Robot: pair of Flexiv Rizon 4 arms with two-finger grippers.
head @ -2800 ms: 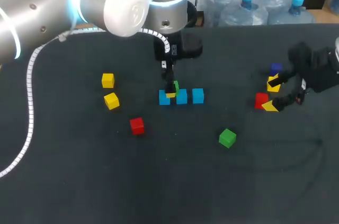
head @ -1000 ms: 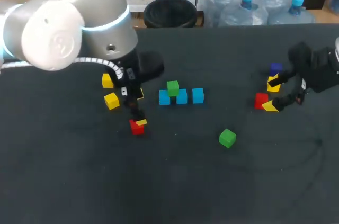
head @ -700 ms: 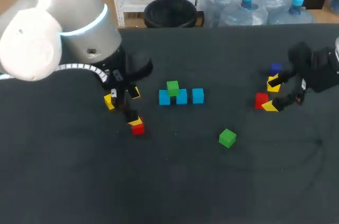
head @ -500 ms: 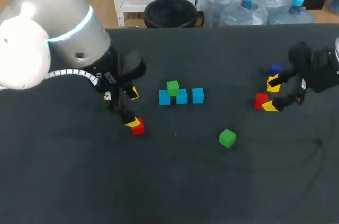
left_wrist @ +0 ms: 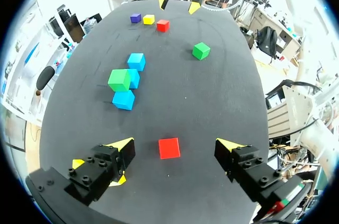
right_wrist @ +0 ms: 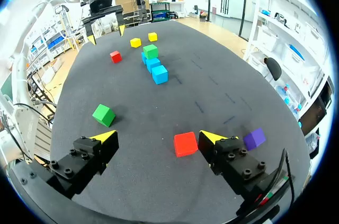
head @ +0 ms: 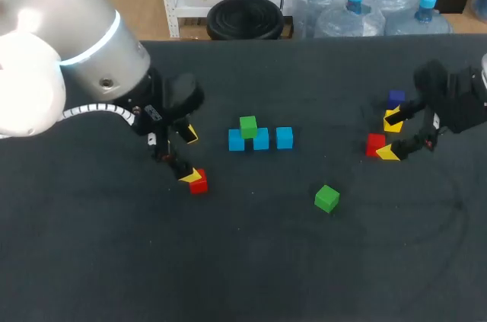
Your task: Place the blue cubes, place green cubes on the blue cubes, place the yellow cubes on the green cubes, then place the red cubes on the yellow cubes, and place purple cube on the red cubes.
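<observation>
While open, left tool (head: pixel 187 154) near red cube (head: pixel 198 182) (green cube (head: pixel 248 125) stacked).

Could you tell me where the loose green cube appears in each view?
Head view: loose green cube, right of and nearer than the blue cubes.
Left wrist view: beside the blue cubes, beyond the near red cube.
Right wrist view: close ahead of the right gripper.
Landmark: blue cubes.
</observation>
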